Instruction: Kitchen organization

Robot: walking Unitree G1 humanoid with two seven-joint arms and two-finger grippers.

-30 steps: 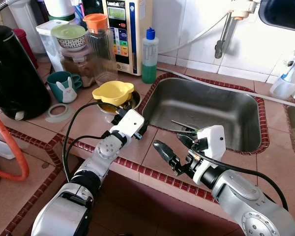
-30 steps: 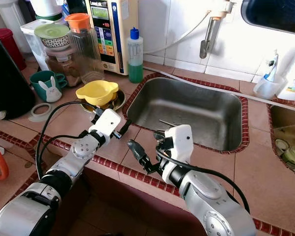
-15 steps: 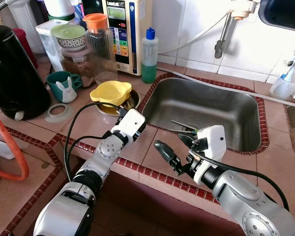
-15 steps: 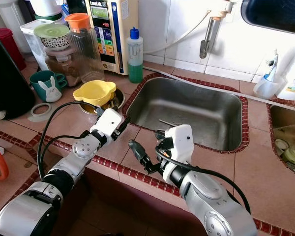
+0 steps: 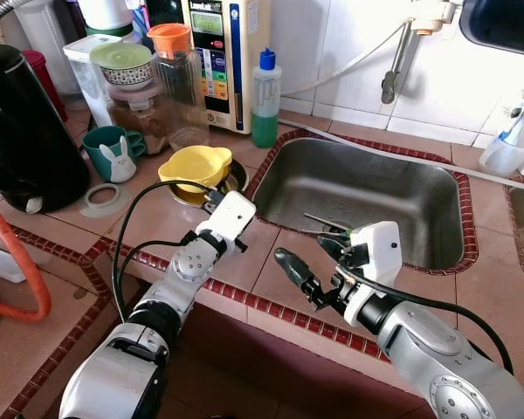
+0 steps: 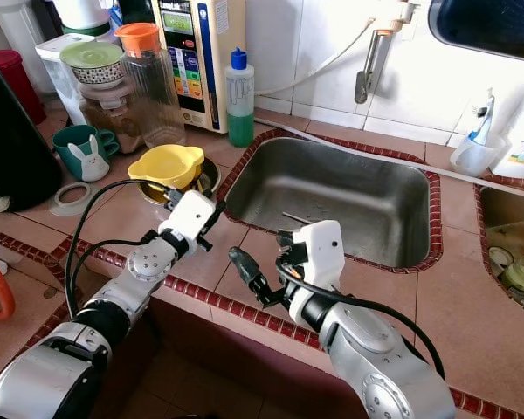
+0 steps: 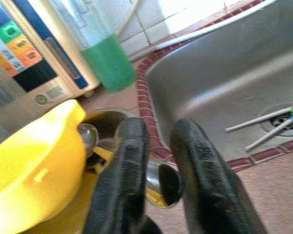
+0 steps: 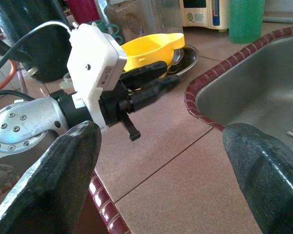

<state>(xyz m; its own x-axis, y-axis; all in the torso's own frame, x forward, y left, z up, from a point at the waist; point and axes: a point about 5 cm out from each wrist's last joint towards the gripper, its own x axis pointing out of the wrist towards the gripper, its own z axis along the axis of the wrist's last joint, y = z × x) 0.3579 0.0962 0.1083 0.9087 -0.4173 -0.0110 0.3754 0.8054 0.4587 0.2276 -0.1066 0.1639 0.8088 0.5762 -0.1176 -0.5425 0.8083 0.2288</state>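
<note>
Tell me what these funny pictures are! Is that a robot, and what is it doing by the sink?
Yes, it is a robot with two silver arms. Two pictures come from cameras in its head, looking down at a kitchen counter. The other two come from small cameras on its wrists. Its left hand reaches toward a yellow bowl sitting on a dark plate, with its black fingers close together and holding nothing. Its right hand waits wide open above the counter edge. Nearby are a metal sink, a bottle of green soap and a teal bunny mug.
</note>
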